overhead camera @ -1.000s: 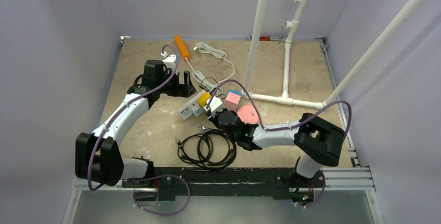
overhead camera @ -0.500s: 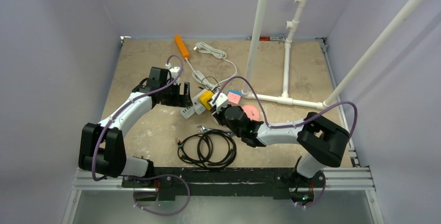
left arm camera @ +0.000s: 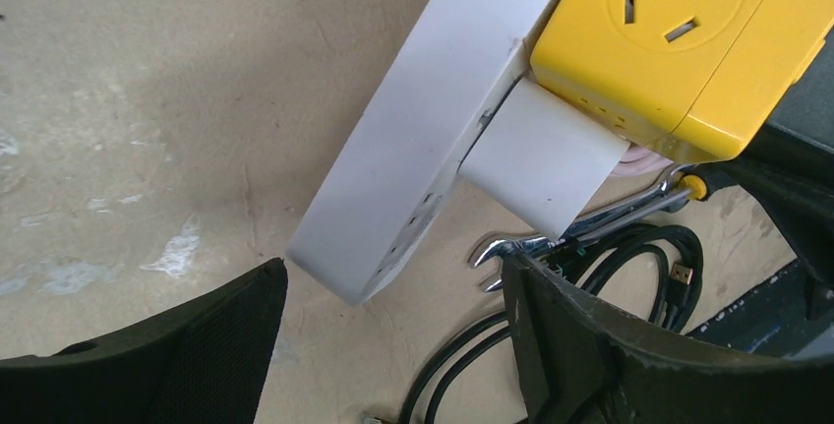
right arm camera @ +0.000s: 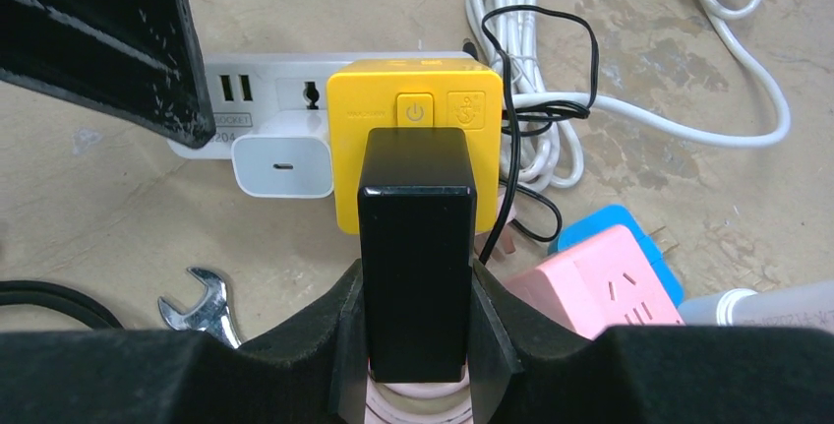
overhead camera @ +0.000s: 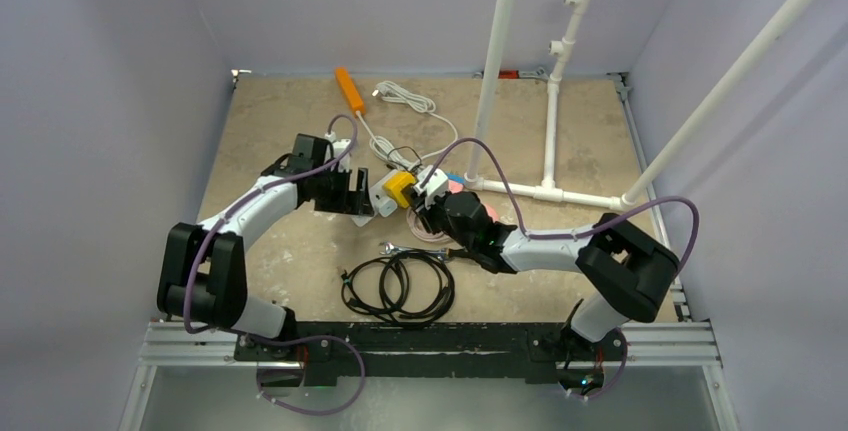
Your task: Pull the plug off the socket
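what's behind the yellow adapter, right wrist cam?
The white power strip runs behind the yellow adapter, a white charger beside it. The strip's socket there is hidden; the black plug in the right gripper covers the adapter's near face.

L arm, R arm: white tube links, chunky blk joint housings, blk bases. Purple cable looped loose along each. L gripper fingers matte blk, fine mesh-textured pads. R gripper fingers blk, smooth, rounded.

Black plug matt plastic; yellow adapter smooth plastic (slight sheen); wrench shiny metal; tabletop rough, blotchy.
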